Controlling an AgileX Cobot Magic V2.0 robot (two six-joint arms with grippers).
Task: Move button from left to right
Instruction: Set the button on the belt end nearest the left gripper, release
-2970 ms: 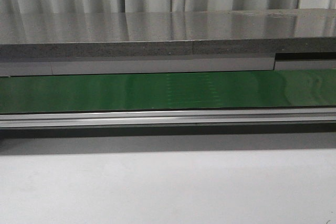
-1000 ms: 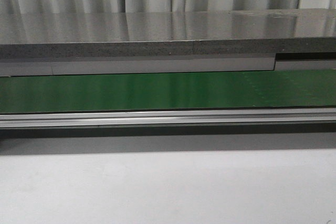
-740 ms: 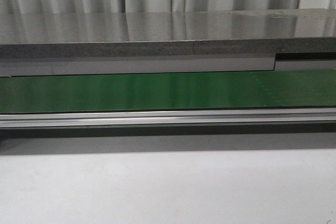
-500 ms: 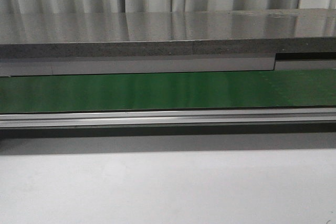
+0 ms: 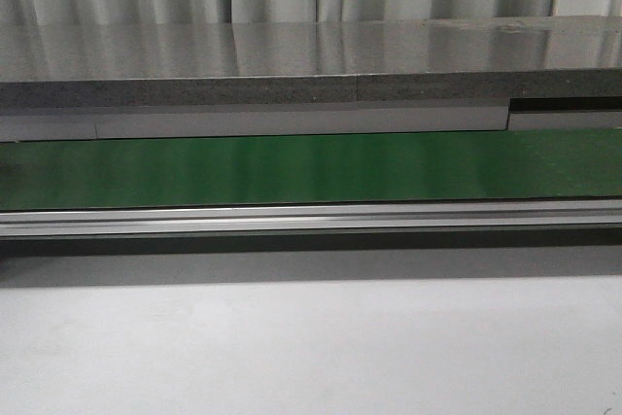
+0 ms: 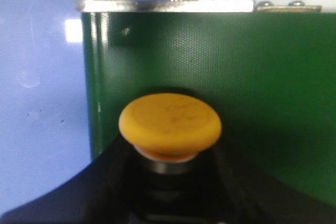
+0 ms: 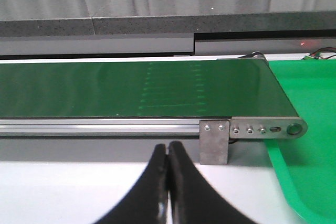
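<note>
Only the left wrist view shows the button point(image 6: 169, 125): the left gripper point(image 6: 169, 182) is opening around it above the green belt point(image 6: 262, 103). The right gripper point(image 7: 168, 153), fingers pressed together, appears only in its own view.

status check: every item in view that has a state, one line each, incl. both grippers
button: between the left gripper's fingers, over the end of the belt, cap facing the camera.
left gripper: opening around the button.
right gripper: shut, empty, fingertips touching, off the belt.
green conveyor belt: nothing on it in the front view; running or stopped, cannot tell.
green tray: lies past the belt's end; visible part holds nothing.
</note>
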